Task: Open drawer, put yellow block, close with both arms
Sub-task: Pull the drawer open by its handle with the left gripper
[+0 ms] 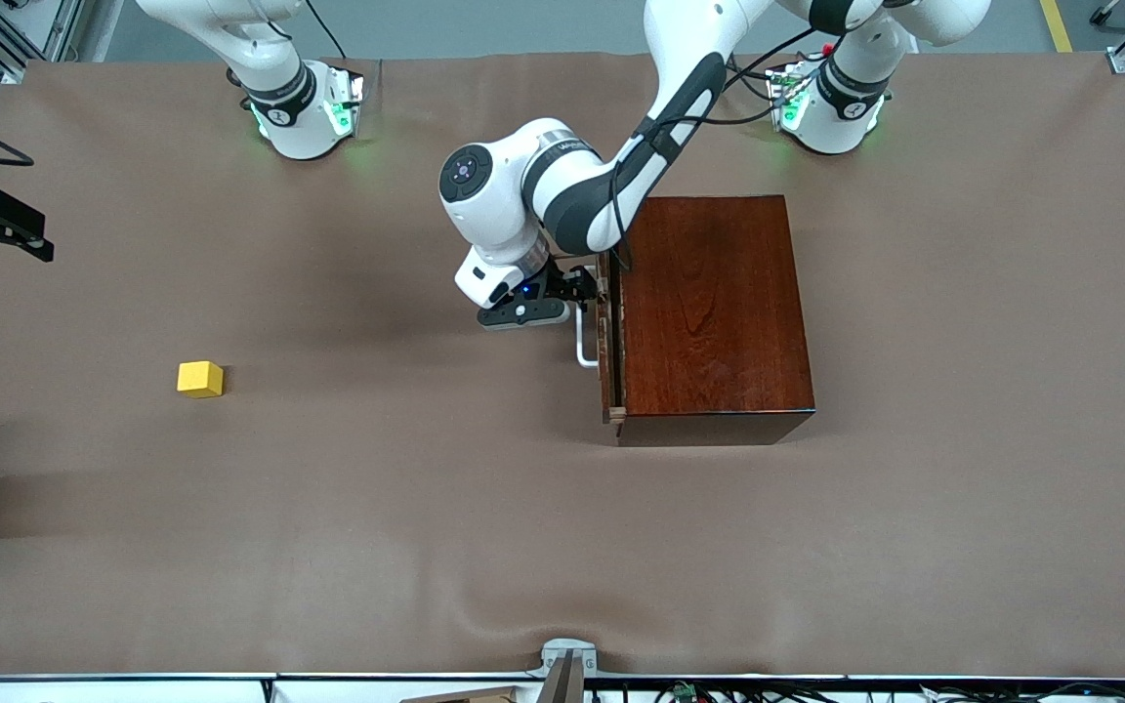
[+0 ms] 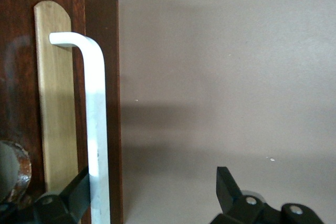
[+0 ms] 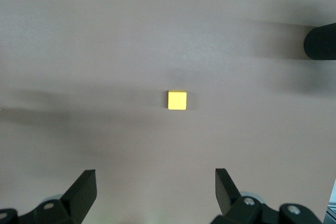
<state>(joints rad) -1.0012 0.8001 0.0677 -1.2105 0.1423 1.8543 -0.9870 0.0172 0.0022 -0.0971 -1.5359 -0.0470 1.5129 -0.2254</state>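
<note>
At the right arm's end of the desk (image 1: 426, 547), which is covered with a brown cloth, the yellow block (image 1: 200, 379) lies alone on the surface, well apart from the wooden box (image 1: 714, 312). The right gripper (image 3: 155, 192) hangs high over this part of the desk. Its wrist view looks straight down on the block, and its two black fingers (image 3: 84, 190) stand wide apart with nothing between them. In the front view only a small black part of it shows at the edge, above the block.

More to the middle, the left arm reaches down from its base and brings the left gripper (image 1: 584, 291) to the front of the box. The box is dark reddish-brown and glossy, and it stands toward the left arm's end of the desk. The drawer (image 1: 608, 342) is in the face of the box that looks toward the right arm's end; it seems pulled out only a very little. Its white handle (image 2: 97, 129) is a bent bar on a pale wooden strip. The left gripper is open around this bar: one finger (image 2: 73, 195) is just beside the bar and the second finger is well apart from it, so the bar is not clamped.
</note>
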